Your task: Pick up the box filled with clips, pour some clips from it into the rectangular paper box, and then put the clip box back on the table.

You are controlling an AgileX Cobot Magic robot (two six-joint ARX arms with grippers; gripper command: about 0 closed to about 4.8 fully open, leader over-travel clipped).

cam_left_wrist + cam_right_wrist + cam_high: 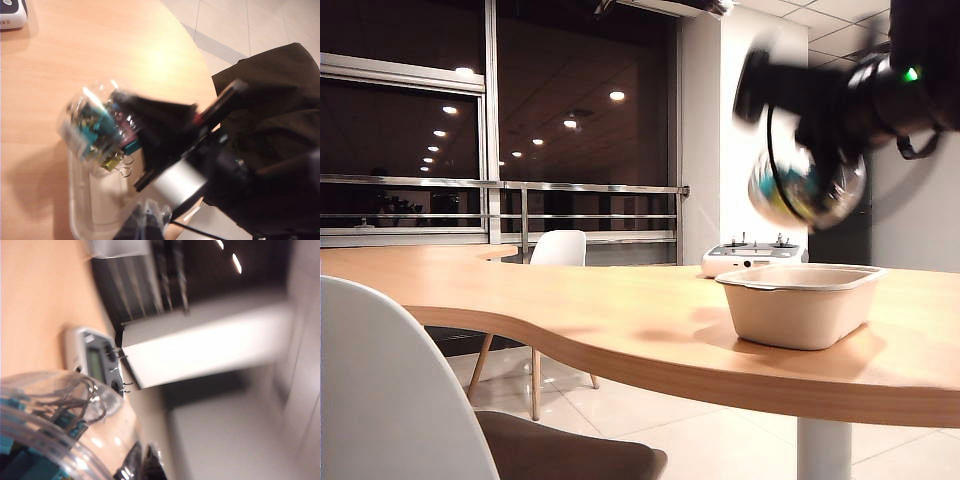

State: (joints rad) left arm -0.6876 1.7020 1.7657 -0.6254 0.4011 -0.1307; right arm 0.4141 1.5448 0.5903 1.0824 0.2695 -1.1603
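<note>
Tilted clear round clip tub [95, 132], clamped in my right gripper [150, 135], hangs above beige pulp tray [802, 303]; pouring comes next. Left gripper shut.

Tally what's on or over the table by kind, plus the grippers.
Clear clip box, held tilted above the tray by the right gripper: 1
Beige paper box: 1
White-grey joystick device: 1
Grippers (right, plus left gripper, shut and empty): 2
Total: 5
</note>
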